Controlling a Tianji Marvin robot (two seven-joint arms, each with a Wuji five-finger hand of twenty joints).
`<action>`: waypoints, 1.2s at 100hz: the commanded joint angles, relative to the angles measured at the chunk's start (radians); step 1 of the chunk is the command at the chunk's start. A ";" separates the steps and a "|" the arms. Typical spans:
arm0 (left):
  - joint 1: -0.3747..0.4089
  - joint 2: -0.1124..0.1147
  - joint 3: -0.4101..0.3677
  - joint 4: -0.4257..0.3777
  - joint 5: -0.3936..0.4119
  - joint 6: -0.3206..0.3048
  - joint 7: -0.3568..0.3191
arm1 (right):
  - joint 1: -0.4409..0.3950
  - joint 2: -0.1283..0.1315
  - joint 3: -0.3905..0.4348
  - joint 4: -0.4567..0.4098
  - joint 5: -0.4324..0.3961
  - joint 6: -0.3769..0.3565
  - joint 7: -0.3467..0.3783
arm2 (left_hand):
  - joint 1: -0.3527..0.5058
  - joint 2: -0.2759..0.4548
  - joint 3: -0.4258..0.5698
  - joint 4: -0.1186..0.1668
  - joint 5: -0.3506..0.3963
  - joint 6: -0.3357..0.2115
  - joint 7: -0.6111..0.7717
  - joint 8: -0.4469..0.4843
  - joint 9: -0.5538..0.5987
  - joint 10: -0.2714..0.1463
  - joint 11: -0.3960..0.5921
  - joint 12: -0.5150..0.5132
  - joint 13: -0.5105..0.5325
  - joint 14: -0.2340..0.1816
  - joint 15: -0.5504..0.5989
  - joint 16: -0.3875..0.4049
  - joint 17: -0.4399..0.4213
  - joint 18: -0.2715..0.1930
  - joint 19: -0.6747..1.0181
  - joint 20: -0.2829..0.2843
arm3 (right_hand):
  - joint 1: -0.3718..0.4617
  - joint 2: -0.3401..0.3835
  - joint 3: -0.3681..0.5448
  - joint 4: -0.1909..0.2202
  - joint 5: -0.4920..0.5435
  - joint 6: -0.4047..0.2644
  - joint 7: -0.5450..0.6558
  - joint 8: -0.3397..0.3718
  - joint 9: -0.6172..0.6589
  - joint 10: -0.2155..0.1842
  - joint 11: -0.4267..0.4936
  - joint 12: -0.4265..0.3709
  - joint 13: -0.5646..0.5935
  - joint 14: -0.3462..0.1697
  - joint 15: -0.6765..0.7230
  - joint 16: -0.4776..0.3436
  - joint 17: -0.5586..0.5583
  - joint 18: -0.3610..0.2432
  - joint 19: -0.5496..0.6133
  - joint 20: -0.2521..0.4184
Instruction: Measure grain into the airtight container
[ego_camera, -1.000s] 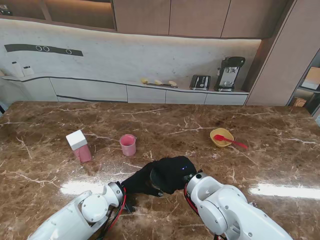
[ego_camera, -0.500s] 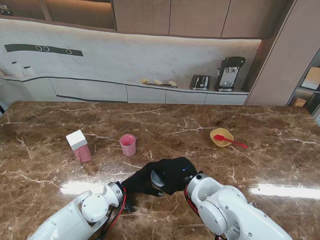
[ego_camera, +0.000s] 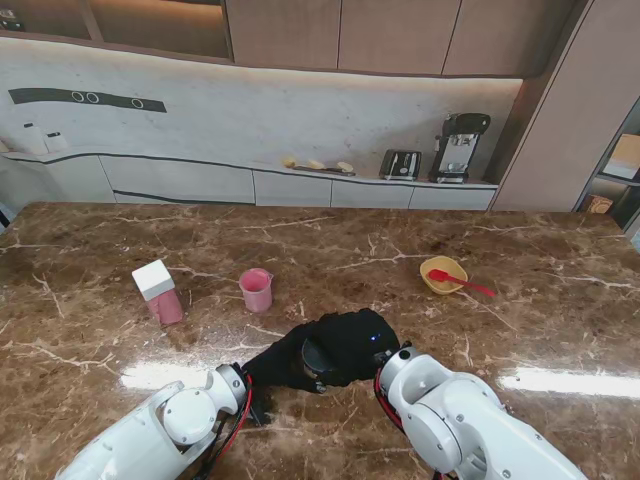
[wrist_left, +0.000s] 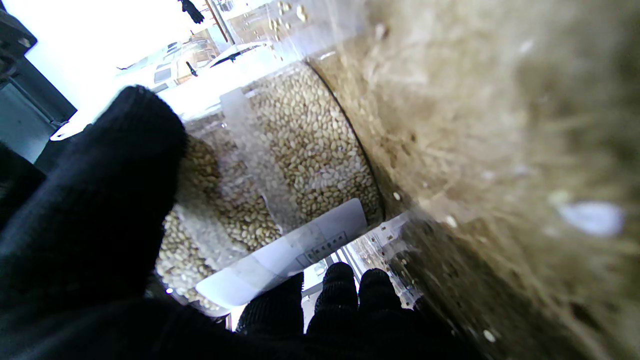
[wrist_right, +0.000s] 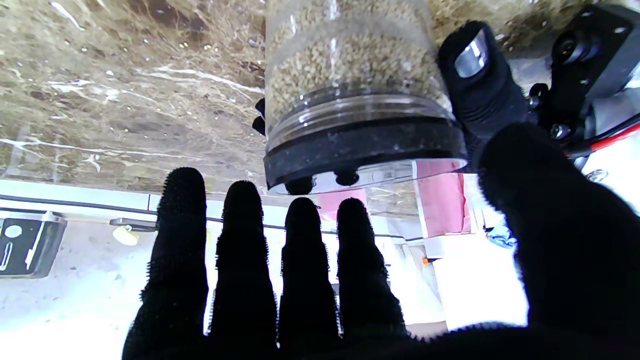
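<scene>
A clear jar of grain with a white label stands near me at the table's middle. My left hand is shut around the grain jar, thumb on one side and fingers on the other. The jar's black-ringed lid is on. My right hand hovers over that lid, open, its fingers straight and apart, thumb beside the rim. A pink measuring cup and a pink container with a white lid stand farther off to the left.
A yellow bowl with a red spoon lies farther away on the right. Beyond the brown marble table, a counter holds a toaster and a coffee machine.
My right arm has edged slightly to the right and nearer me, its hand staying over the jar. The left hand and jar have not moved.
</scene>
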 joint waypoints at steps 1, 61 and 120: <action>0.037 0.004 0.019 0.069 0.008 0.027 -0.017 | -0.008 0.001 0.002 -0.011 -0.009 0.005 0.027 | 0.050 0.145 0.065 0.069 0.091 -0.106 0.078 0.015 -0.030 -0.003 -0.008 0.001 -0.044 0.179 -0.009 0.006 0.092 0.413 0.110 0.013 | 0.014 0.008 -0.060 0.057 -0.026 0.013 -0.003 0.021 -0.027 -0.013 -0.004 0.017 -0.037 0.006 -0.005 -0.001 -0.015 0.014 -0.017 0.027; 0.036 0.004 0.020 0.071 0.010 0.025 -0.015 | 0.088 0.012 -0.057 -0.043 -0.073 0.046 0.221 | 0.048 0.144 0.069 0.069 0.091 -0.108 0.082 0.018 -0.030 -0.003 -0.007 0.003 -0.045 0.180 -0.008 0.008 0.092 0.414 0.110 0.014 | 0.024 -0.060 -0.160 0.038 -0.127 0.132 0.004 0.089 -0.098 0.019 0.097 0.197 -0.009 -0.050 0.099 0.148 -0.001 -0.045 -0.006 0.093; 0.037 0.005 0.020 0.070 0.009 0.025 -0.018 | 0.161 0.016 -0.136 0.028 -0.101 0.042 0.212 | 0.049 0.147 0.066 0.068 0.093 -0.110 0.087 0.021 -0.030 -0.004 -0.009 0.000 -0.044 0.177 -0.010 0.006 0.093 0.413 0.109 0.014 | 0.181 -0.074 -0.229 0.016 -0.105 0.122 0.042 0.189 -0.084 -0.017 0.309 0.421 0.035 -0.128 0.344 0.320 0.092 -0.097 0.099 0.157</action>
